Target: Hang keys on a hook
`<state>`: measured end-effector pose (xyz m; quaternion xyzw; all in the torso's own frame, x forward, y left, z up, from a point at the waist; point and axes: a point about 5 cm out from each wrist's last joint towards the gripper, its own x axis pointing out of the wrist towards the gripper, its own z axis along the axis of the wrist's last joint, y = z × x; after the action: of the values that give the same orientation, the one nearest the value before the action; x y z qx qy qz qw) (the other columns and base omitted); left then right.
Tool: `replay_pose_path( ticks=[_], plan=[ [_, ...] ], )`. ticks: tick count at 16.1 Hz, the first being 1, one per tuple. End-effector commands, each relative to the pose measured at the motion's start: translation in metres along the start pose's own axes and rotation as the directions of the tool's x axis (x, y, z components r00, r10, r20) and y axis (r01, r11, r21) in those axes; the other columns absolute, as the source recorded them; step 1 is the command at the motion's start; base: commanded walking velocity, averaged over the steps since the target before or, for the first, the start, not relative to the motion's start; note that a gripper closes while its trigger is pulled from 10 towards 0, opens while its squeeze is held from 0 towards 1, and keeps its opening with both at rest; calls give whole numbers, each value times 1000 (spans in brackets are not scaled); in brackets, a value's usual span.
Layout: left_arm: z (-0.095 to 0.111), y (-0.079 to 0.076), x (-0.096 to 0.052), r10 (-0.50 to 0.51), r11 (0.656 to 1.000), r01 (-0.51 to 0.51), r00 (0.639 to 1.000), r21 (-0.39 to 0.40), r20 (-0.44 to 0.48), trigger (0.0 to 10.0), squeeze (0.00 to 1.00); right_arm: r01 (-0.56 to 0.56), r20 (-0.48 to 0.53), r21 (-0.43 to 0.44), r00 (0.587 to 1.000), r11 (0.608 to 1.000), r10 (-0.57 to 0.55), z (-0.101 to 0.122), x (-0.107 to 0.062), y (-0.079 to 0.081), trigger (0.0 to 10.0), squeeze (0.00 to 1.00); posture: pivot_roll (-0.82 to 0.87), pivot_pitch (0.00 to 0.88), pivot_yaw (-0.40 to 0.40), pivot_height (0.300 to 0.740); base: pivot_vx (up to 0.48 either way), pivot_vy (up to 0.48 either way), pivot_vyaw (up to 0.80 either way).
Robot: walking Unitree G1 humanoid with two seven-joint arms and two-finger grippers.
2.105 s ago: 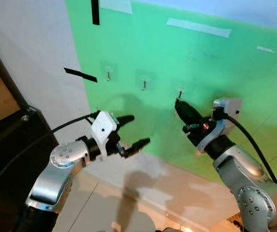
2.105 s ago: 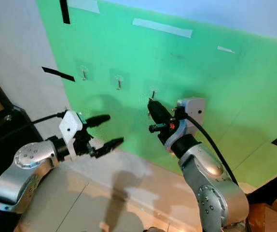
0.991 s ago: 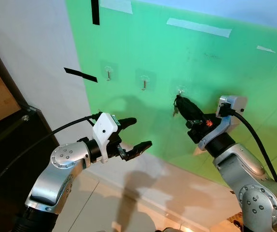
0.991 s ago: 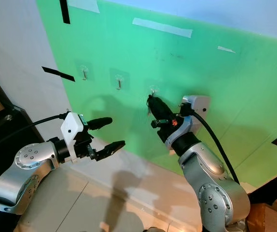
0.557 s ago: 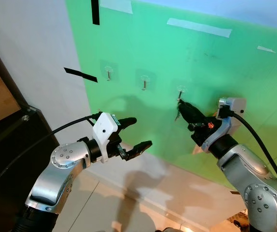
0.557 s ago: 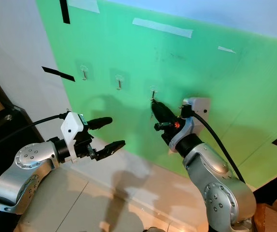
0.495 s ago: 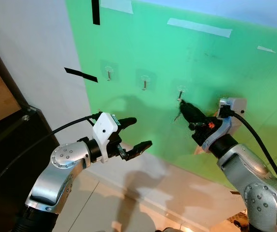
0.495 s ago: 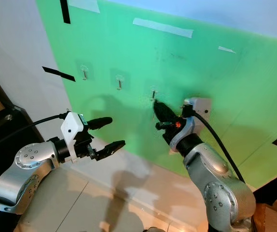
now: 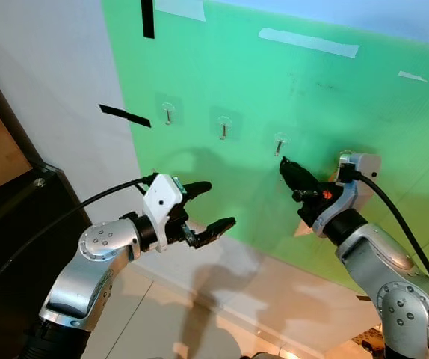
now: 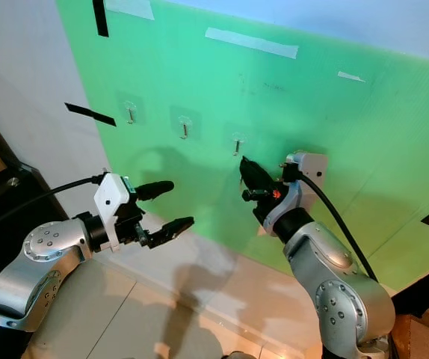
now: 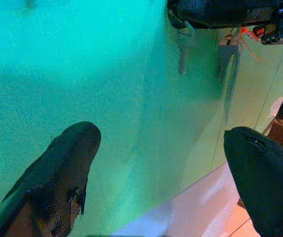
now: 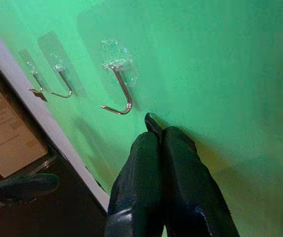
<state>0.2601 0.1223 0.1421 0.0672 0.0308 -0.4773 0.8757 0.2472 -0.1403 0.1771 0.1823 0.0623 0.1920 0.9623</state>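
The right gripper [image 12: 157, 129], pinched on the keys [image 11: 183, 45], hangs just below a hook [image 12: 118, 84]; the left gripper [image 9: 213, 205] gapes open.

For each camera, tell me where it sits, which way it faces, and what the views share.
Head stereo pair: looks forward and down at the green board; both arms show.
Left wrist: looks along the open left tool toward the right tool holding the keys.
Right wrist: looks along the shut right tool at the nearest hook.
Shared: board, hooks, right tool.
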Motion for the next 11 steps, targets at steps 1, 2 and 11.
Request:
replay_pose_path(
  ticks=[1, 2, 11],
  plan=[
    [3, -2, 1, -7, 1000, 7, 1000, 11, -2, 10000, 0, -3, -21, 0, 1000, 1000, 3, -3, -1, 0, 10000, 0, -40, 0, -27, 740, 0, 0, 0],
    [3, -2, 1, -6, 1000, 6, 1000, 11, -3, 10000, 0, -20, -19, 1, 1000, 1000, 20, -2, -1, 3, 10000, 0, -39, 0, -28, 740, 0, 0, 0],
    [3, -2, 2, -12, 1000, 13, 1000, 13, -2, 10000, 0, -183, 59, 2, 981, 983, 183, 17, -11, 14, 10000, 0, -43, 0, -26, 740, 0, 0, 0]
  ],
)
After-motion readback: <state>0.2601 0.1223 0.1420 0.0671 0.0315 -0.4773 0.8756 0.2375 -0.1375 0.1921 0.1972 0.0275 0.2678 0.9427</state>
